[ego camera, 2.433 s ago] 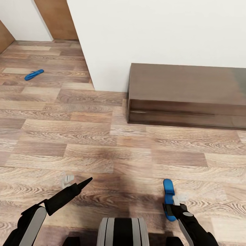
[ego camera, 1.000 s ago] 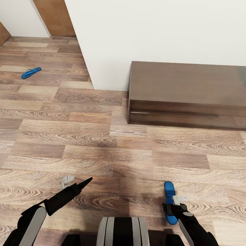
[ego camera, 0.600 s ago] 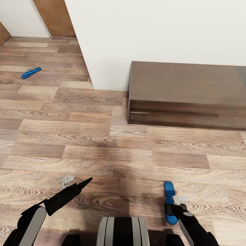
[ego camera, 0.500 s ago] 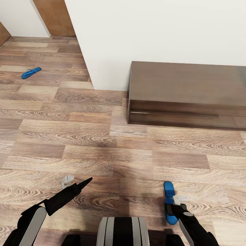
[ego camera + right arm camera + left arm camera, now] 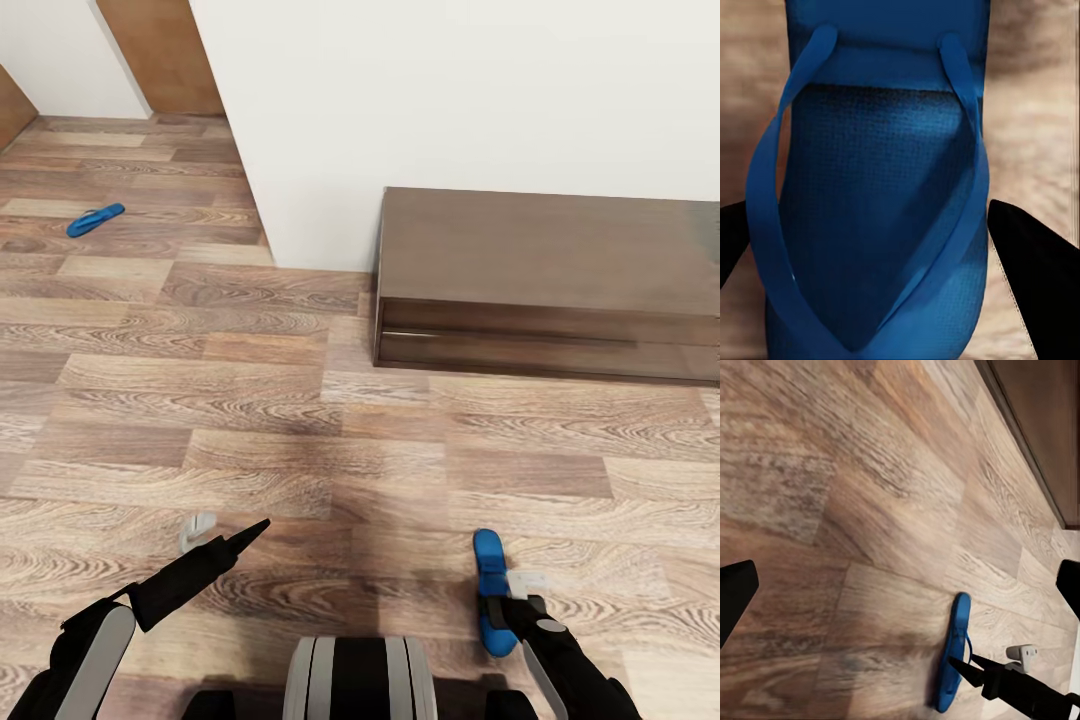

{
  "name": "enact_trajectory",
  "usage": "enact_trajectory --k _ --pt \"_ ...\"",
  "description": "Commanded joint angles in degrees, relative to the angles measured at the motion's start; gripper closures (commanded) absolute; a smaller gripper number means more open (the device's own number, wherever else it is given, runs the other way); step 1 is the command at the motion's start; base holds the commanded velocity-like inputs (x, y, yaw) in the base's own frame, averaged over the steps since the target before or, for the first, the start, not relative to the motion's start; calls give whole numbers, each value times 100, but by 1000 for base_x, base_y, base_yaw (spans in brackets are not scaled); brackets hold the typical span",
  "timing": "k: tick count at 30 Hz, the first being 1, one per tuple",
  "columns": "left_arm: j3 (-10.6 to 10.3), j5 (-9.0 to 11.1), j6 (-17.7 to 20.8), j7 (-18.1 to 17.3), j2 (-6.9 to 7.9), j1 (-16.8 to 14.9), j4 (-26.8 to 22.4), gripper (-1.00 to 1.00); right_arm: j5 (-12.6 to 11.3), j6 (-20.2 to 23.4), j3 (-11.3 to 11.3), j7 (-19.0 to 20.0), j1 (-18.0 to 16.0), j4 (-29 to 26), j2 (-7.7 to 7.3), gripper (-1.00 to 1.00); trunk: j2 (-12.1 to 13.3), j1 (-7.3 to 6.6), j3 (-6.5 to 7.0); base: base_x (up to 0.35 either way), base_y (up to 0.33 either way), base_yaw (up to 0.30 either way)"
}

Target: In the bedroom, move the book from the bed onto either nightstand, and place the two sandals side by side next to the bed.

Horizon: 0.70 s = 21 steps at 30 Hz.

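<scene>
Right gripper (image 5: pixel 497 612) clamped on one blue sandal (image 5: pixel 491 588) low over the plank floor (image 5: pixel 300 400). Left gripper (image 5: pixel 222 532) spread wide, holding nothing. Second sandal (image 5: pixel 95 220) far off, near the wall (image 5: pixel 450 90).

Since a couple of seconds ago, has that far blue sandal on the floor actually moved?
No. The far sandal keeps its spot on the floor planks relative to the white wall corner; only the camera shifted slightly.

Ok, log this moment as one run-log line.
right hand: shut on near sandal | left hand: open | far sandal: on floor
</scene>
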Motion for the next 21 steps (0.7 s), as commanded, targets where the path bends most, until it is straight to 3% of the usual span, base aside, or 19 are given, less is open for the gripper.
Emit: enact_trajectory --k 1,21 --pt "6 30 41 -5 0 -1 -1 -100 -7 33 0 -8 1 -11 0 100 0 -3 20 0 0 0" --pt "6 30 48 -5 0 0 -1 -100 -7 33 -6 -8 1 -11 -9 100 27 -55 463 0 0 0"
